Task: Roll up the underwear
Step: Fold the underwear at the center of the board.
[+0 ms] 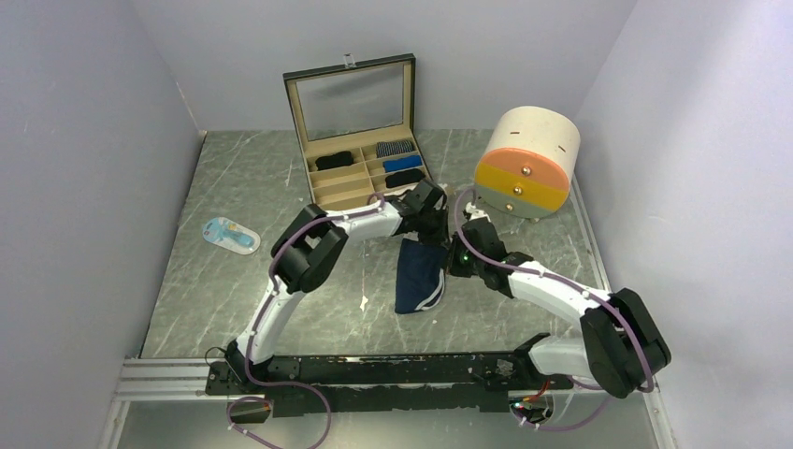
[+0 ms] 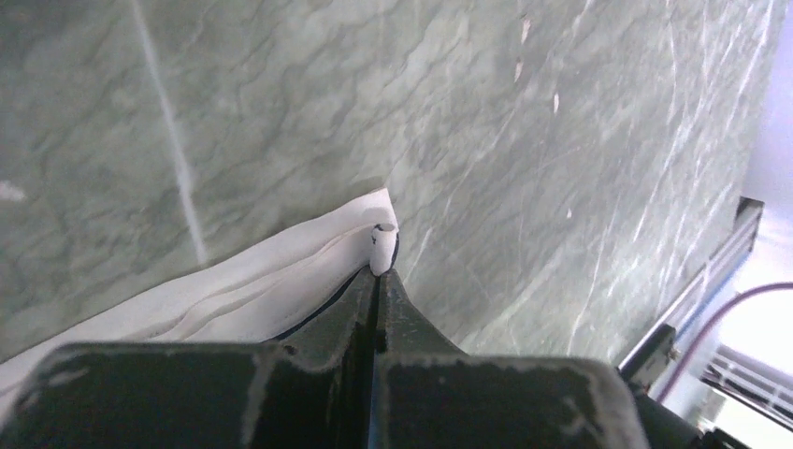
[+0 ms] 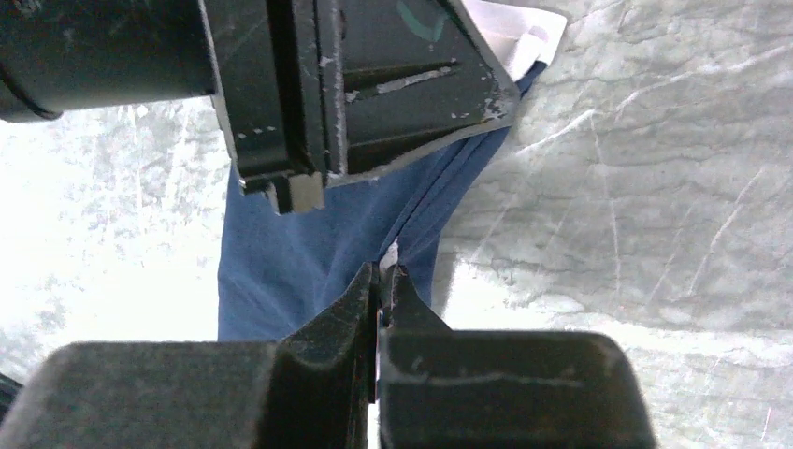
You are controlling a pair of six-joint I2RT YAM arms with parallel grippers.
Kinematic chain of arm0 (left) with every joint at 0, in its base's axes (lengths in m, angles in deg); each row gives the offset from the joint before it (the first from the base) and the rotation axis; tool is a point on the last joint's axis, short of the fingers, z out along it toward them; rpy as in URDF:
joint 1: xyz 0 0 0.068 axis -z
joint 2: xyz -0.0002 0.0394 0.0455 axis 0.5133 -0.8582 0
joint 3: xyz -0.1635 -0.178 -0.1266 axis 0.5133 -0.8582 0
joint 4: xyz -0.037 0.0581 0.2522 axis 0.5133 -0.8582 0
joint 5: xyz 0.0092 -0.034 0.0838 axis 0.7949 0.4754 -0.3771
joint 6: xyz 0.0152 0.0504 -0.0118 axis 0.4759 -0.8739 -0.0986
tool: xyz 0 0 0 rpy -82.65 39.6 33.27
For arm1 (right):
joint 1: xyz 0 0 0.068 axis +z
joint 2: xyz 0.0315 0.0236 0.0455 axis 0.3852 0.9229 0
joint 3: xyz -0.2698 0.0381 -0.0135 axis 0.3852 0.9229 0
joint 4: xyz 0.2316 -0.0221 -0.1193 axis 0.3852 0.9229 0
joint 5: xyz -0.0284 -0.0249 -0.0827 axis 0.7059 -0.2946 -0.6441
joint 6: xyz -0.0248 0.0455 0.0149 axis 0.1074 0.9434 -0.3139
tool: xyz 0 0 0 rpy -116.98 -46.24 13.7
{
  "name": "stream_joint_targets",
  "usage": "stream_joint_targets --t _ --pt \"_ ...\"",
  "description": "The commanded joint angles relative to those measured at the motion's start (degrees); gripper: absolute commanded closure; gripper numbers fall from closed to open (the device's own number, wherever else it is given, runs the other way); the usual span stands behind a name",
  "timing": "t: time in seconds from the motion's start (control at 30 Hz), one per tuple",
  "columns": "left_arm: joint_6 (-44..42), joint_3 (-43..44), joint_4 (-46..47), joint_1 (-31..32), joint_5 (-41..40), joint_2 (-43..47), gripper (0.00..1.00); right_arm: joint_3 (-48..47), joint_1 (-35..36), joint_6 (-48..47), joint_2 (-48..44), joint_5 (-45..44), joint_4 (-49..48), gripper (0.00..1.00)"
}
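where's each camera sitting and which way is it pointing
top external: above and behind the bases, looking down on the table; both arms show.
left wrist: looks along the shut left gripper at the white trim of the underwear.
right wrist: looks along the shut right gripper at its blue cloth; left gripper shows above.
shared: both wrist views see the underwear.

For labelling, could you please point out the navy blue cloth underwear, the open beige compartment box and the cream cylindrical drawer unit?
navy underwear (image 1: 418,278): top view, blue middle.
beige box (image 1: 353,101): top view, lid pane.
cream drawer unit (image 1: 540,133): top view, curved side.
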Motion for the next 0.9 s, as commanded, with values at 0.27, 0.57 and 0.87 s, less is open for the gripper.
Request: stream_joint_targets --t 0.27,0.57,0.87 --pt "5.9 -17.4 18.4 -5.2 14.5 8.6 0.95 -6.9 7.1 3.8 -0.3 -8.9 5.4 1.0" --pt "3.4 -18.2 16.2 -6.4 13.3 12.7 0.95 -8.8 9.1 5.2 0.1 -10.1 6.5 1.0" --pt "1.0 -18.2 16.3 -7.4 13.3 16.6 0.49 -3.8 8.8 10.0 0.6 -13.0 5.1 1.0"
